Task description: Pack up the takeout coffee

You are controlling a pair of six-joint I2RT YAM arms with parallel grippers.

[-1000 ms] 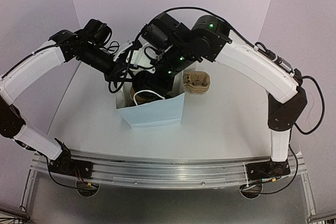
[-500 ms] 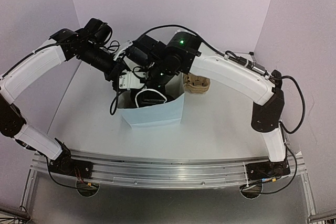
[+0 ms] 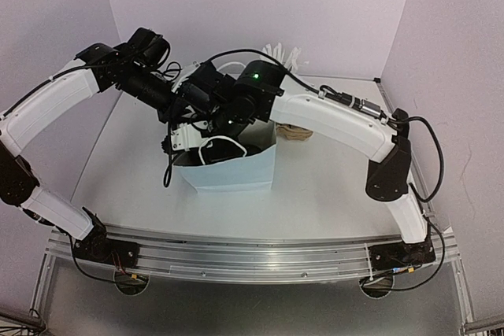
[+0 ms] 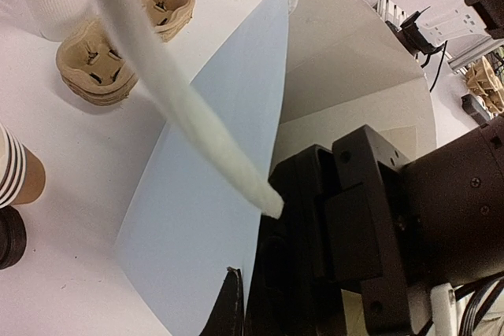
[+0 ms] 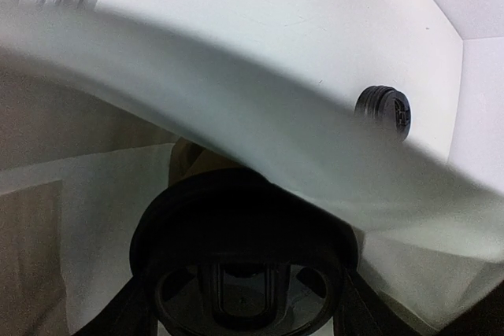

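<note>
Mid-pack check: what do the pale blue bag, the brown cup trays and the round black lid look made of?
The pale blue bag looks like smooth matte paper: flat panels, sharp creases. The brown cup trays look like moulded pulp: rough, dull, soft-edged. The round black lid seems moulded plastic, going by its faint sheen and raised rim.

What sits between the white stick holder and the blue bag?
Brown pulp cup trays lie between the white holder and the blue bag; the left wrist view shows them.

Right tool in blue bag; left arm adjacent.
</note>
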